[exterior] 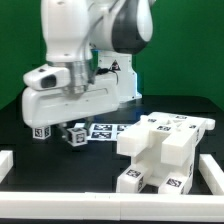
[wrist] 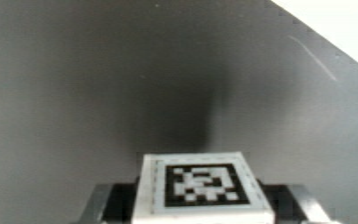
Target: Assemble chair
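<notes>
My gripper [exterior: 74,122] hangs low over the black table at the exterior view's left, shut on a small white chair piece [exterior: 75,134] with black-and-white tags. In the wrist view this piece [wrist: 201,184] sits between the two dark fingers [wrist: 112,201], its tagged face toward the camera, with bare dark table beyond it. The partly joined chair [exterior: 165,150], a blocky white stack of plate and bars with tags, stands at the exterior view's right, apart from the gripper.
The marker board [exterior: 108,130] lies flat on the table between the gripper and the chair. Another small tagged bit [exterior: 40,132] shows under the robot hand. White rails [exterior: 100,200] border the table's front and sides.
</notes>
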Controlling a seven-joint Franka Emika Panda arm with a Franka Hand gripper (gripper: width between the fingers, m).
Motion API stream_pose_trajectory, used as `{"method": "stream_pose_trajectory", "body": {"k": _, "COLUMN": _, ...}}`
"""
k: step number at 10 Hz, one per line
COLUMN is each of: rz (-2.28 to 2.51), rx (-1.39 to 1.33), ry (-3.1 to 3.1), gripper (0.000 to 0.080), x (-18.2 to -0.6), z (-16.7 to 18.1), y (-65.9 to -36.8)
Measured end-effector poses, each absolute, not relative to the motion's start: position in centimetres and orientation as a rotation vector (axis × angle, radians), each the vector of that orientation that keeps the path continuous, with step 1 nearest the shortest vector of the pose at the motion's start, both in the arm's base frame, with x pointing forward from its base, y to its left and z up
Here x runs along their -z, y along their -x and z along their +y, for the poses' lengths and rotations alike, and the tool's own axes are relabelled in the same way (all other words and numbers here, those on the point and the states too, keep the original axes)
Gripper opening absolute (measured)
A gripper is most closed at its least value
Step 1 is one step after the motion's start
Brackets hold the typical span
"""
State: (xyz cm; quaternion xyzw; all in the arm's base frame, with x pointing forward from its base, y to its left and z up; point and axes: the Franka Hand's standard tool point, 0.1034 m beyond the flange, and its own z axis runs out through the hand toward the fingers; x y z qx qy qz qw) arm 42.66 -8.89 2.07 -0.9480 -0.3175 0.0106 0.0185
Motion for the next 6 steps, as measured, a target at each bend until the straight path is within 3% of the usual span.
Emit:
{"method": "stream_pose_trajectory", "body": {"k": 2, "rz": -1.448, "rx": -0.065, "ry": 2.744, "gripper": 0.0275, "x": -1.3, "z": -7.2, "y": -42.1}}
{"method": "stream_pose_trajectory", "body": {"k": 6, "rz": -1.716, "rx": -0.091, "ry": 2.597, "gripper": 0.0275, "x": -1.3, "z": -8.3, "y": -42.0}}
